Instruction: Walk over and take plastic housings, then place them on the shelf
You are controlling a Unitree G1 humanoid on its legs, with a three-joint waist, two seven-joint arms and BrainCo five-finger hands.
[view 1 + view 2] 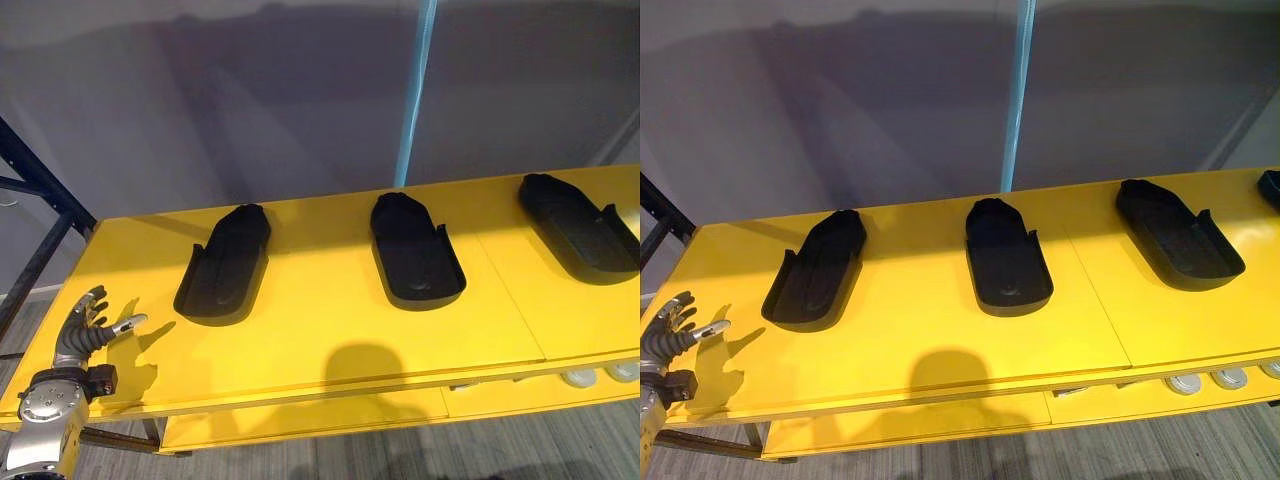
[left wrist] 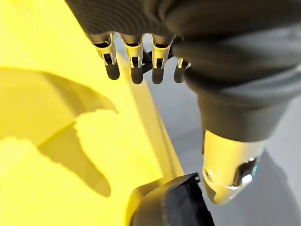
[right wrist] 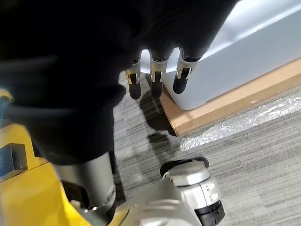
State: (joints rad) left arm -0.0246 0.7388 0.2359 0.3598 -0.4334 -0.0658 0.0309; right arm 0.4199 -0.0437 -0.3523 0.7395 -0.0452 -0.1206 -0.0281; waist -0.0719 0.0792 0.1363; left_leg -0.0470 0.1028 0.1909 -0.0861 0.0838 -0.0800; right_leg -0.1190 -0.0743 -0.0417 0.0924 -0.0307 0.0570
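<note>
Three black plastic housings lie in a row on the yellow shelf [image 1: 330, 330]: one at the left [image 1: 225, 265], one in the middle [image 1: 415, 250], one at the right [image 1: 578, 228]. The tip of a further housing [image 1: 1270, 188] shows at the far right edge. My left hand [image 1: 85, 330] hovers over the shelf's front left corner, fingers [image 2: 136, 66] straight and empty, a hand's width left of the nearest housing [image 2: 169, 205]. My right hand [image 3: 155, 70] hangs low beside the shelf over the carpet, fingers straight, holding nothing.
A light blue vertical strip [image 1: 415, 90] runs up the grey wall behind the shelf. A dark frame post [image 1: 40, 180] stands at the left end. Round white parts [image 1: 600, 375] sit on the lower level. A grey box [image 3: 235, 66] on a brown board rests on the floor.
</note>
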